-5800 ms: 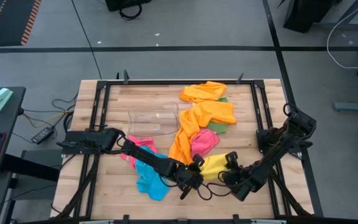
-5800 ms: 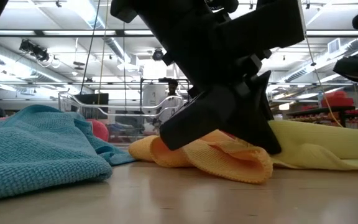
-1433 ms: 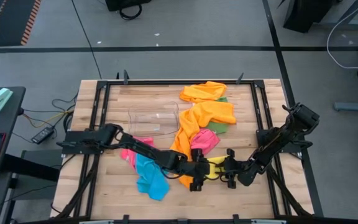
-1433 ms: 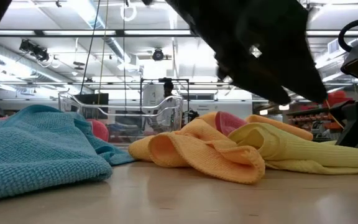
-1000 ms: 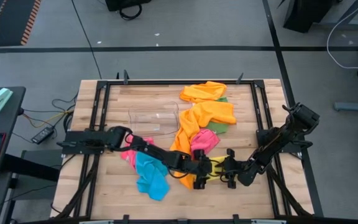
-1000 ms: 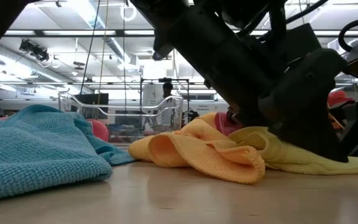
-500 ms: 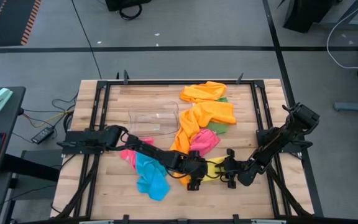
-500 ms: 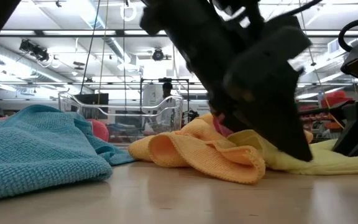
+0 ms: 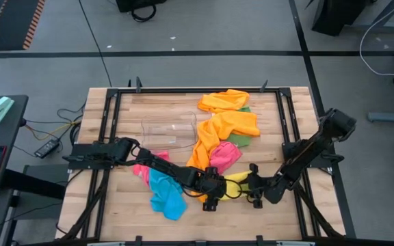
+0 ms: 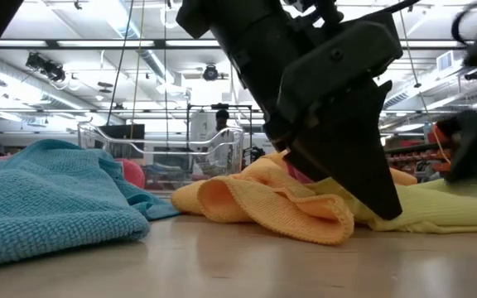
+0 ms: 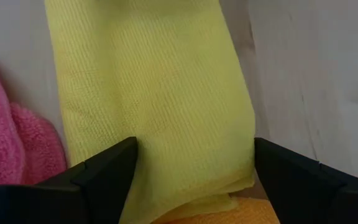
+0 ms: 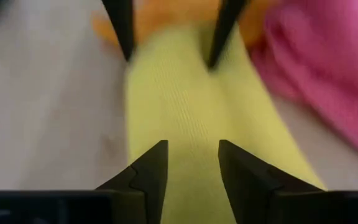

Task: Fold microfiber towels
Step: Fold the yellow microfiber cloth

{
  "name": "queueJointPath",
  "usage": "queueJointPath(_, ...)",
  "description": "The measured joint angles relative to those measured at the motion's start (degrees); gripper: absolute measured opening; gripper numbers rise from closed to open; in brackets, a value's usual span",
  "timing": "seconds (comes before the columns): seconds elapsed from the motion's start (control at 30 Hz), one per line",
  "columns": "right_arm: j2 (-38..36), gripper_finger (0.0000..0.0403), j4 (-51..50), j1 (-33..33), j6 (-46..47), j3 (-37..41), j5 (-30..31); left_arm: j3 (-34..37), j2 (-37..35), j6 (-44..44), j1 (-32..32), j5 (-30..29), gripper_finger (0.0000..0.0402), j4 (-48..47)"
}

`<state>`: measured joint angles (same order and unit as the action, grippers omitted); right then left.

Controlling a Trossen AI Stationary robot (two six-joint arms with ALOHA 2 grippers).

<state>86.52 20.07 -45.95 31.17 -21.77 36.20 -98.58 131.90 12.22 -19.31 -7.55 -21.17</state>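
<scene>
Grippers meet at the front centre of the table [image 9: 122, 208], one at each end of the yellow towel [image 9: 236, 182]. Left gripper [image 9: 211, 198]: jaws spread fully, straddling the towel's width in the left wrist view, fingers [image 11: 107, 168] at either edge, nothing clamped yet. Right gripper [image 9: 254, 193]: jaws about half parted over the opposite end of the same strip; the right wrist view shows cloth running between its fingertips [image 12: 154, 163], but whether they pinch it cannot be told.

Towel positions, read from the yellow towel in the high view:
- Pink towel [image 9: 223, 156] at 12 o'clock, touching it.
- Orange towel [image 9: 219, 133] running from 10 o'clock up toward 12, one fold lying against the yellow edge.
- Blue towel [image 9: 164, 193] at 9 o'clock, well left, under the left arm.
- Green towel [image 9: 239, 140] near 1 o'clock, mostly covered by orange.
- Clear bin [image 9: 169, 131] near 11 o'clock, apart from the pile.

Recommended procedure for this step:
1. Lower the left fingers until both tips bracket a single edge of yellow cloth only, excluding the orange fold beside it.
2. Close firmly on that corner before any lift.
3. Confirm the right gripper holds the far end; re-seat if the cloth slips.
4. Draw both ends apart to flatten the strip before folding.
</scene>
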Motion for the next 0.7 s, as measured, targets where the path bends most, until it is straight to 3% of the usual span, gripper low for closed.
queueJointPath(0.27,-7.5,0.0175,-4.2,0.0,1.3,-0.1,0.1,0.0,0.0,-1.0,0.0,-0.1,0.0325,0.7)
queueJointPath(0.7,-0.1,0.0178,-6.6,2.4,17.9,-3.7,-0.7,-0.1,-5.1,-4.0,-0.2,-1.7,0.0325,1.1)
